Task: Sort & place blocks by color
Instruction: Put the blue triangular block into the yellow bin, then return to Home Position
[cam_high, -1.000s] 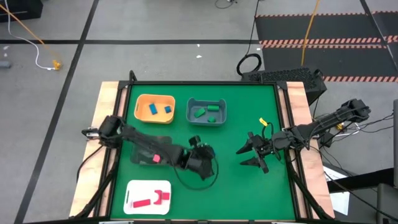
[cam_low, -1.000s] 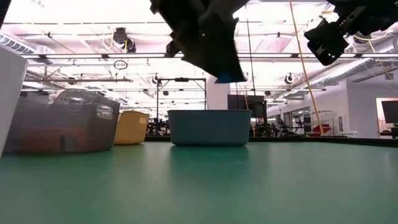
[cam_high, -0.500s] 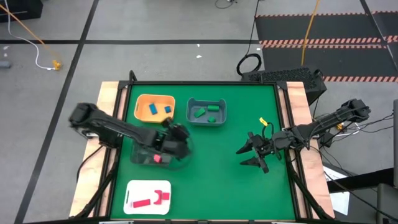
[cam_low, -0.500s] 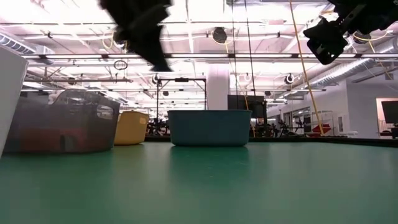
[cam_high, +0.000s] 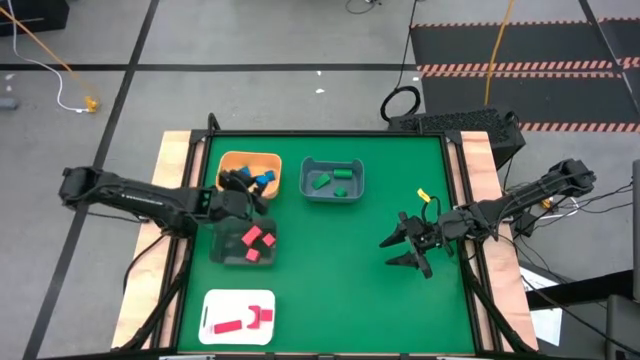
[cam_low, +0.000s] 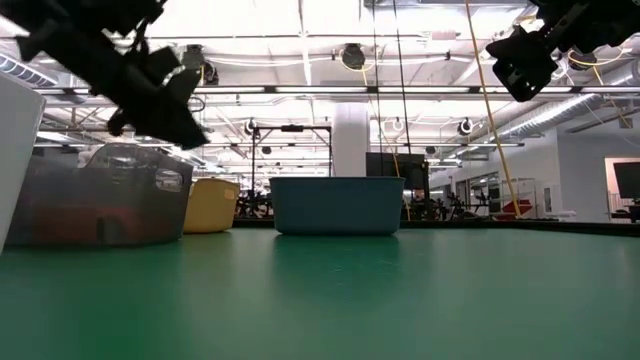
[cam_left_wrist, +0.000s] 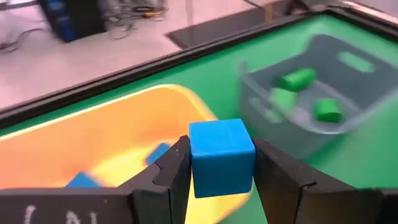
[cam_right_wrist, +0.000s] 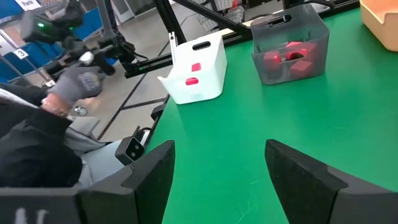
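Observation:
My left gripper (cam_high: 244, 187) hangs over the near rim of the orange bin (cam_high: 236, 160), shut on a blue cube (cam_left_wrist: 221, 156). In the left wrist view the orange bin (cam_left_wrist: 93, 143) lies under the cube, with other blue blocks (cam_left_wrist: 158, 152) inside. Green blocks (cam_high: 330, 180) sit in the grey-blue bin (cam_high: 350, 195). Red blocks (cam_high: 252, 243) lie in a clear bin (cam_high: 222, 256) and on the white tray (cam_high: 215, 300). A yellow tag sits on my right gripper's cable. My right gripper (cam_high: 388, 252) waits open near the table's right edge. My left gripper pinches the blue cube by two opposite side faces (cam_left_wrist: 194, 163), one finger (cam_left_wrist: 173, 173) on each side. The cube is lifted clear, above the orange bin, and sits square between the fingers.
The three bins stand close together in the table's far-left part, the white tray (cam_right_wrist: 196, 68) at the near-left corner. Green mat lies open in the middle and near side. A person with a gloved hand (cam_right_wrist: 74, 84) stands beyond the table's near side.
My left gripper has swung from the middle of the table toward the far-left, passing over the clear bin to the orange bin's near rim, staying high and shut on the blue cube.

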